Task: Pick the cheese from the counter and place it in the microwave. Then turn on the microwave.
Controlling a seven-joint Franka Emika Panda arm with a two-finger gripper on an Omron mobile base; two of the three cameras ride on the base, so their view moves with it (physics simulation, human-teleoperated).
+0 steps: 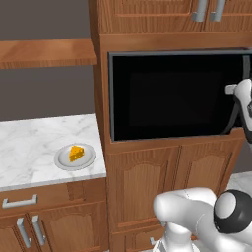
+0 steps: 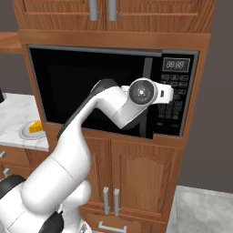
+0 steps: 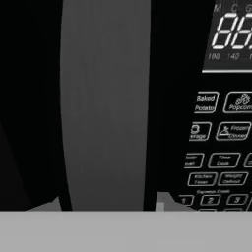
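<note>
right base view: arm (image 2: pixel 98 116) reaches up and forward, wrist level with the microwave (image 2: pixel 82 82) handle (image 2: pixel 148 98), hand hidden behind the wrist. hand view: handle (image 3: pixel 106 103) stands as a broad grey bar close ahead, button panel (image 3: pixel 219 147) to its right; whether the jaws are open or closed cannot be told. left base view: cheese (image 1: pixel 76 153) lies on a grey plate (image 1: pixel 63 161) on the marble counter (image 1: pixel 29 147), well apart from the arm. microwave door shut. wooden shelf (image 1: pixel 44 51) above the counter, cabinets (image 1: pixel 147 182) below.
</note>
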